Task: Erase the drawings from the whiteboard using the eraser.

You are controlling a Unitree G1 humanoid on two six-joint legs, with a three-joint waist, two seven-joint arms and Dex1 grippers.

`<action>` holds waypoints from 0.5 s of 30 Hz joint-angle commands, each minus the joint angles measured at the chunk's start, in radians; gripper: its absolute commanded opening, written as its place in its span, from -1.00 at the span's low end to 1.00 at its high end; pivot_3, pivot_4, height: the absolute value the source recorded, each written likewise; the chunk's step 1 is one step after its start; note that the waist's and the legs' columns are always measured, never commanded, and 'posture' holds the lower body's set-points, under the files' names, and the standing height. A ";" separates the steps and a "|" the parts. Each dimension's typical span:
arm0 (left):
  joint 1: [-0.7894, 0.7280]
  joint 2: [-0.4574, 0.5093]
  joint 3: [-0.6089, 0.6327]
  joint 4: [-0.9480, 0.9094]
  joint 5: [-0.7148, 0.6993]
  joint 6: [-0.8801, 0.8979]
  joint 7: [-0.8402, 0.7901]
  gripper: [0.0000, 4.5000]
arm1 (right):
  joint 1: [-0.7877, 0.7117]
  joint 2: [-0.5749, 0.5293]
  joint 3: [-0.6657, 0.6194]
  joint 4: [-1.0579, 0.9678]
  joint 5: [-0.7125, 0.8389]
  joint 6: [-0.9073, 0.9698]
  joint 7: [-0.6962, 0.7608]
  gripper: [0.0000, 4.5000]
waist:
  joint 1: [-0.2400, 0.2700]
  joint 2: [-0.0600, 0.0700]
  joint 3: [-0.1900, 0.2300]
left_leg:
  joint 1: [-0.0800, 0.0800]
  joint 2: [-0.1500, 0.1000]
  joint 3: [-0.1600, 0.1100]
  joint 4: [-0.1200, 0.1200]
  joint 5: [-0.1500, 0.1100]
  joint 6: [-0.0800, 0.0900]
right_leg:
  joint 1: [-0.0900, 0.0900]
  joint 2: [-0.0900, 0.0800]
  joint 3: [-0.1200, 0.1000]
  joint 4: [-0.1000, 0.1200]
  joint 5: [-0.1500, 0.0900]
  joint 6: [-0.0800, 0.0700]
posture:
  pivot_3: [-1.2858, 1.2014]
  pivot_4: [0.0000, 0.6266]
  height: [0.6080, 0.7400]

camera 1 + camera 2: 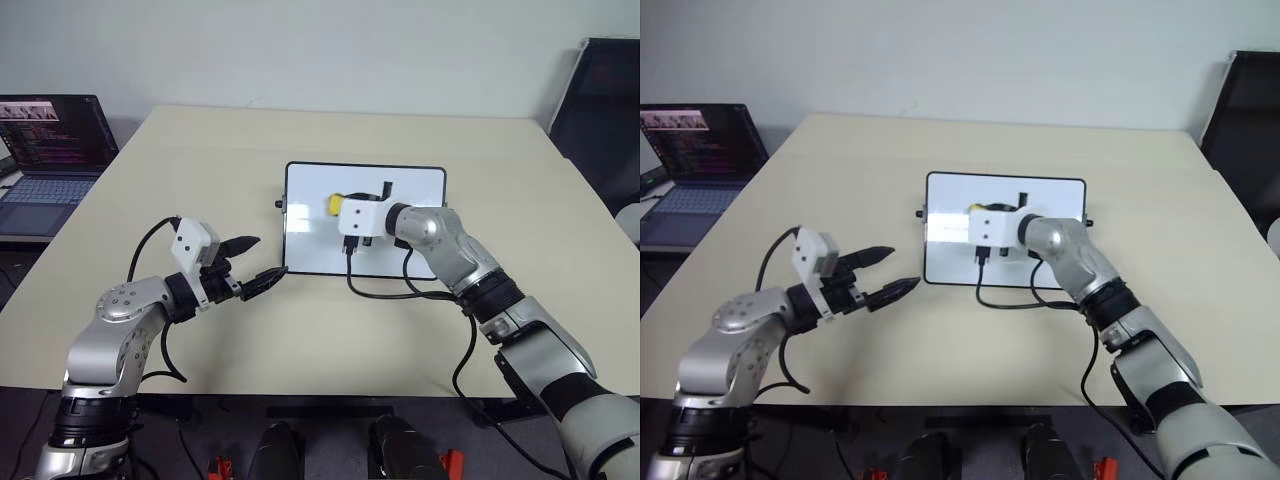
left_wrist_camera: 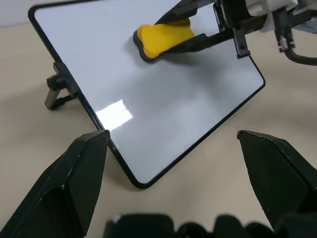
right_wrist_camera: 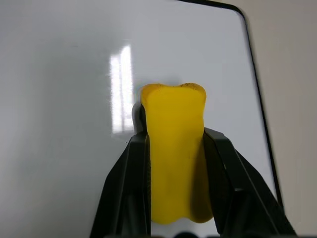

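The left claw [image 1: 252, 264] is held open beside the whiteboard [image 1: 310, 255], which could be shoved across the desk [image 1: 200, 160] if the eraser [image 3: 174, 148] clenched in the right claw [image 3: 173, 144] were pressed hard.

Silver-grey arm shells with black joints are seen, white wrist camera housings, looping black cables, and black-fingered pincers [image 1: 262, 262].

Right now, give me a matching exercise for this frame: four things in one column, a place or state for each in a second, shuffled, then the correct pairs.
Things:
1. eraser
2. left gripper
3. laptop
4. whiteboard

Places or states:
A. fingers apart, holding nothing, at the board's near left corner
B. clamped between the right gripper fingers, over the board
C. lid open, at the table's far left
D. lying on the table's middle

Pairs: 1-B, 2-A, 3-C, 4-D
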 commanded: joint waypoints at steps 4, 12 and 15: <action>-0.144 -0.023 -0.081 -0.008 -0.005 -0.004 -0.052 1.00 | 0.219 0.024 -0.233 -0.427 0.167 0.323 0.029 -0.51 | 0.007 0.000 0.000 | -0.006 0.001 -0.001 -0.001 0.000 0.000 | -0.002 0.001 -0.001 0.001 -0.003 0.004 | 0.03 -0.52 1.00; -0.304 -0.066 -0.217 0.055 0.036 -0.062 -0.172 1.00 | 0.523 0.088 -0.576 -0.986 0.266 0.828 -0.055 -0.51 | 0.024 0.002 0.001 | -0.009 0.001 -0.002 -0.003 -0.004 -0.005 | -0.004 0.001 -0.003 0.001 -0.004 0.005 | 0.03 -0.52 1.00; -0.361 -0.100 -0.263 0.098 0.053 -0.098 -0.221 1.00 | 0.611 0.105 -0.696 -1.141 0.275 0.974 -0.086 -0.51 | 0.030 0.002 0.001 | -0.009 0.001 -0.002 -0.003 -0.005 -0.006 | -0.004 0.001 -0.004 0.001 -0.007 0.008 | 0.03 -0.52 1.00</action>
